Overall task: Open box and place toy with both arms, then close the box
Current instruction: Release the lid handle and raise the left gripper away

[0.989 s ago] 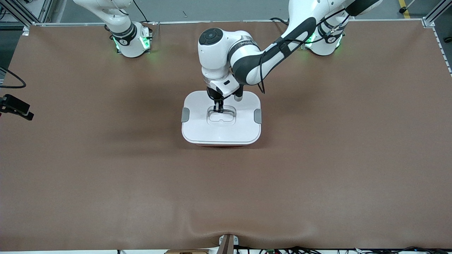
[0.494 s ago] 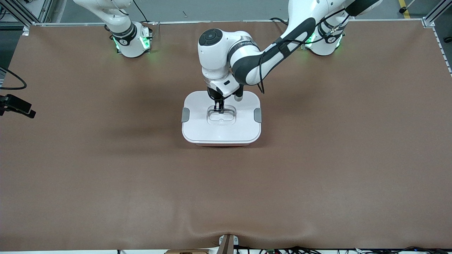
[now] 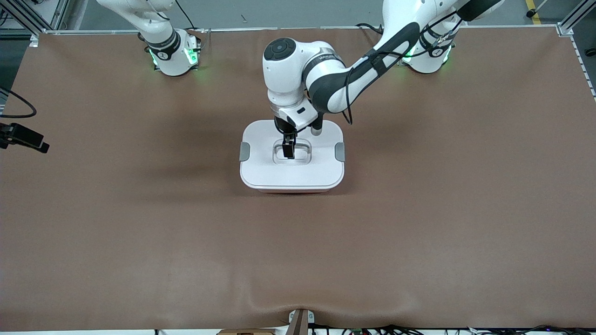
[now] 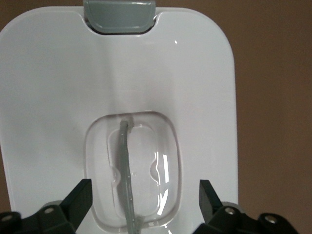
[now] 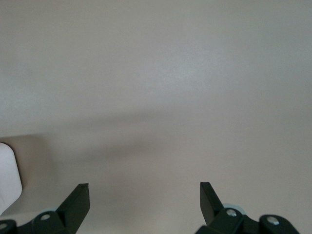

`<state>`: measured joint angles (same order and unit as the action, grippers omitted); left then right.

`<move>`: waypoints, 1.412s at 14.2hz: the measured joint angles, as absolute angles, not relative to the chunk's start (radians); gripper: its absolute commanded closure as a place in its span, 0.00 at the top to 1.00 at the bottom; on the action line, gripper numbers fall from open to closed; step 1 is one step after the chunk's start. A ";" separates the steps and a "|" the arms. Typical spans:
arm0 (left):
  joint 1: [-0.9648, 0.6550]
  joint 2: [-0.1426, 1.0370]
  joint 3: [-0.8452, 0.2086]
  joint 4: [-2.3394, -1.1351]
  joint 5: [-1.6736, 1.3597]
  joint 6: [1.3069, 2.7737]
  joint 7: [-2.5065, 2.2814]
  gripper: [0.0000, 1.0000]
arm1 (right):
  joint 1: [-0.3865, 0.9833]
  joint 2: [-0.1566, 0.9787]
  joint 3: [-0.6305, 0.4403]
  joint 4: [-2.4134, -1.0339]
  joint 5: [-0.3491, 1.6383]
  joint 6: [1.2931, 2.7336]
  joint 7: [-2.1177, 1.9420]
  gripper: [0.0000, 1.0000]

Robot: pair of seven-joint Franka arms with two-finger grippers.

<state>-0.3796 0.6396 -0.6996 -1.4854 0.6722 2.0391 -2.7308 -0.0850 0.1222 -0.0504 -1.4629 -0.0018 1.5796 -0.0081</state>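
Note:
The box (image 3: 265,163) stands in the middle of the table with its white lid (image 4: 63,73) on and a grey latch (image 3: 244,151) at each end. A thin pink strip of the tub (image 3: 291,190) shows under the lid's near edge. My left gripper (image 3: 288,151) hangs just over the clear recessed handle (image 4: 124,161). It is open, its fingers (image 4: 83,192) spread to either side of the recess, and it holds nothing. My right gripper (image 5: 145,190) is open over bare mat. The toy is out of view.
The brown mat (image 3: 139,232) covers the whole table and has a small wrinkle at the near edge (image 3: 298,307). The black device with a cable (image 3: 23,138) is my right gripper, held high above the table. A white corner (image 5: 7,178) shows in the right wrist view.
My left gripper, shut on the lid's handle a second ago, has opened and let it go. The box has not moved.

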 measured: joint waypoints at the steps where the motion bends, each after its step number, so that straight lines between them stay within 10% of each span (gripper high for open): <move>1: -0.372 0.625 -0.701 -1.481 0.669 2.036 -2.724 1.00 | -0.085 0.122 -0.050 -1.463 -0.002 1.579 -0.008 1.00; 20: 0.205 0.279 -0.706 -1.432 0.204 1.708 -1.376 1.00 | -0.085 0.126 -0.050 -1.463 -0.002 1.580 -0.008 1.00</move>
